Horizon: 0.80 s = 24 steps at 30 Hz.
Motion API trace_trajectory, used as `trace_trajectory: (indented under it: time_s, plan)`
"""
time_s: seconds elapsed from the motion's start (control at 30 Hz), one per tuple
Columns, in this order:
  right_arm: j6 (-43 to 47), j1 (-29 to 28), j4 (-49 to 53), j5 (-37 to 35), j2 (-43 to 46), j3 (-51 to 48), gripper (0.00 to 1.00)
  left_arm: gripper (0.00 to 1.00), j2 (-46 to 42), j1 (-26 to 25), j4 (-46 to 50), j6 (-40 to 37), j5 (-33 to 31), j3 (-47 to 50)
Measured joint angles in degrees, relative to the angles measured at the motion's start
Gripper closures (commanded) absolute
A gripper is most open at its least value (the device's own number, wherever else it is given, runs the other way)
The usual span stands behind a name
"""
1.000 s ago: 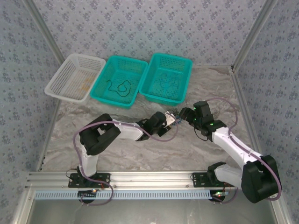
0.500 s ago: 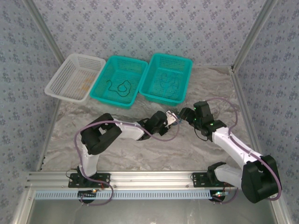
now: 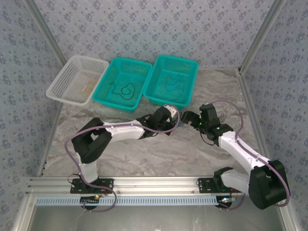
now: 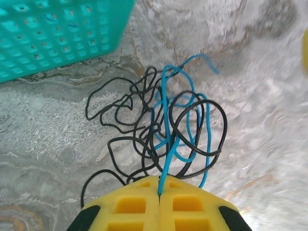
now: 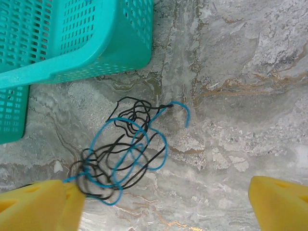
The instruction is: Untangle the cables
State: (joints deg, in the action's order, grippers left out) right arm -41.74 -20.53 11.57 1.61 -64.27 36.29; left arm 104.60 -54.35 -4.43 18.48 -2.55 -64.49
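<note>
A small tangle of black and blue cables (image 4: 163, 130) lies on the marbled table just in front of the teal basket. My left gripper (image 4: 160, 185) is shut on one blue strand, which runs up from its yellow fingertips into the knot. In the right wrist view the same tangle (image 5: 125, 154) sits low on the left, beside the left finger (image 5: 38, 207). My right gripper (image 5: 162, 185) is open wide with bare table between its fingers. From above, the left gripper (image 3: 172, 117) and the right gripper (image 3: 186, 117) face each other closely.
Three baskets stand in a row at the back: a white one (image 3: 62, 77), a teal one (image 3: 107, 98) with a loose black cable (image 3: 122, 90) in it, and another teal one (image 3: 191, 82) right behind the grippers. Metal frame posts rise at both sides.
The left gripper has closed onto the blue strand and risen a little. The right gripper has opened wider.
</note>
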Motion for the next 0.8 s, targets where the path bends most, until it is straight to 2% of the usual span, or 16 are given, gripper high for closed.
trace_trajectory:
  time_s: [0.17, 0.3, 0.6, 0.7, 0.8]
  plan:
    - [2.4, -0.1, -1.2, 0.8, 0.0, 0.0, 0.00, 1.00, -1.1, 4.5, 0.5, 12.2, 9.3, -0.7]
    - [4.8, -0.2, -2.8, 1.3, 0.6, -0.4, 0.00, 1.00, -1.1, 6.9, 0.7, 18.4, 13.7, -0.9]
    - [9.3, -0.2, -7.7, 9.5, 2.3, -3.1, 0.01, 1.00, -1.1, 7.0, 0.8, 22.3, 18.6, -1.1]
    - [7.0, -0.2, -10.2, 11.4, 1.3, -3.1, 0.02, 1.00, -1.1, 7.0, 0.8, 22.8, 19.4, -1.1]
    - [2.7, -0.2, -13.4, 12.3, -0.8, -3.5, 0.09, 1.00, -1.1, 7.0, 0.8, 23.1, 20.0, -1.1]
